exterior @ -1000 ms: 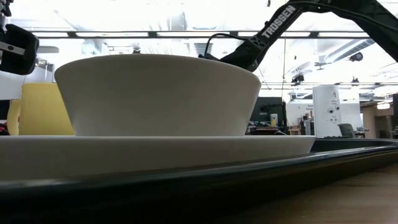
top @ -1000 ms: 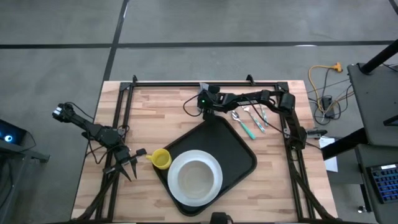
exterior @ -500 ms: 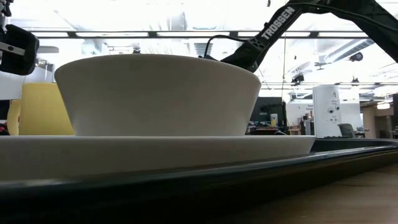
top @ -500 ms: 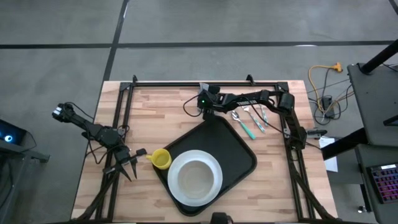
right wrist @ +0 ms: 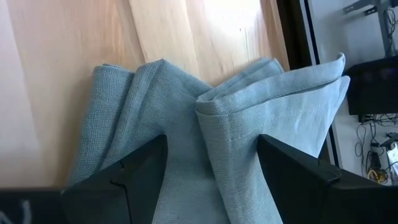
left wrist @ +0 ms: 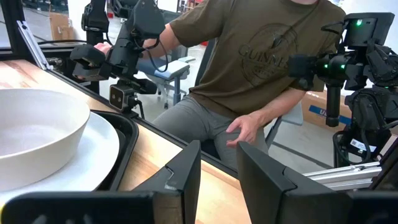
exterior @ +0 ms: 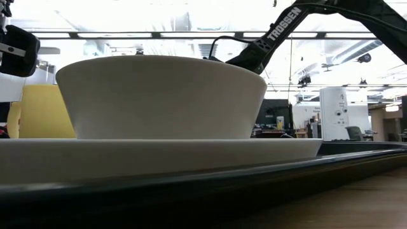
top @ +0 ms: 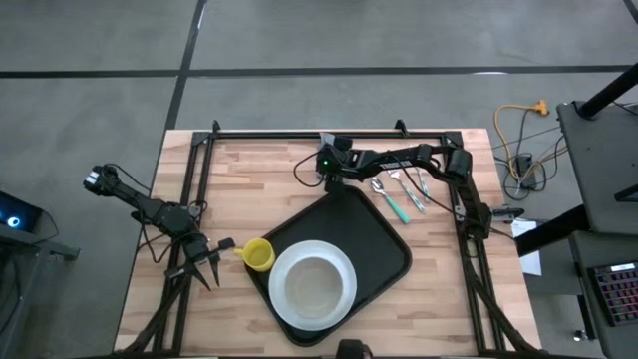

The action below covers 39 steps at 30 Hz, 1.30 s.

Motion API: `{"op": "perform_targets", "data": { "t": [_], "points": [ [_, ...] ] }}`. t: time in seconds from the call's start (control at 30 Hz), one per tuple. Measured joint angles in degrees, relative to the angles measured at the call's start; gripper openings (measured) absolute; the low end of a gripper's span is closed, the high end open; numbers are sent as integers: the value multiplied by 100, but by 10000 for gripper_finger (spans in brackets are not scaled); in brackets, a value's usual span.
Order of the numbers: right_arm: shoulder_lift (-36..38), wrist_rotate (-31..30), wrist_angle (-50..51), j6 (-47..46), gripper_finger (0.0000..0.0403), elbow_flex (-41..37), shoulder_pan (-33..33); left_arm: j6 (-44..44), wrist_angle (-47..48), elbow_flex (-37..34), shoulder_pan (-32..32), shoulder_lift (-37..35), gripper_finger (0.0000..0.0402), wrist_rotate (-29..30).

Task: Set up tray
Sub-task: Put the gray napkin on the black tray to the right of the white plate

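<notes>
I see the tray (top: 384, 244) lying askew mid-counter (top: 249, 175), carrying a white plate (top: 344, 261) with a bowl (top: 312, 287), and a yellow cup (top: 258, 255) touching its left rim. My right hand (right wrist: 211, 165) hangs open just beyond the tray's far corner, fingers (right wrist: 134, 171) straddling a bunched blue-grey cloth (right wrist: 205, 112). My left hand (top: 202, 261) waits open left of the tray, beside the cup.
</notes>
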<state>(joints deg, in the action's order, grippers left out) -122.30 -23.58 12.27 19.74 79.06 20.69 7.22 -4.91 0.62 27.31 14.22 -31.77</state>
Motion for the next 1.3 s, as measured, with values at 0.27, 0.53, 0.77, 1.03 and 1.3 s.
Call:
{"op": "perform_targets", "data": {
  "t": [0.27,0.53,0.77,1.03,1.3],
  "points": [
    [0,-38,-90,-26,225,-1,2,0,0,0,-1,0,88,2],
    [0,-83,-111,-325,176,-1,53,0,0,0,-1,0,88,4],
    [0,-89,-88,-336,103,3,76,0,0,0,0,0,88,20],
    [9,-58,-20,-305,14,6,70,-1,0,-1,-2,0,88,17],
    [144,-52,302,-425,9,27,74,0,-1,-2,-1,2,88,-9]
  ]
}}
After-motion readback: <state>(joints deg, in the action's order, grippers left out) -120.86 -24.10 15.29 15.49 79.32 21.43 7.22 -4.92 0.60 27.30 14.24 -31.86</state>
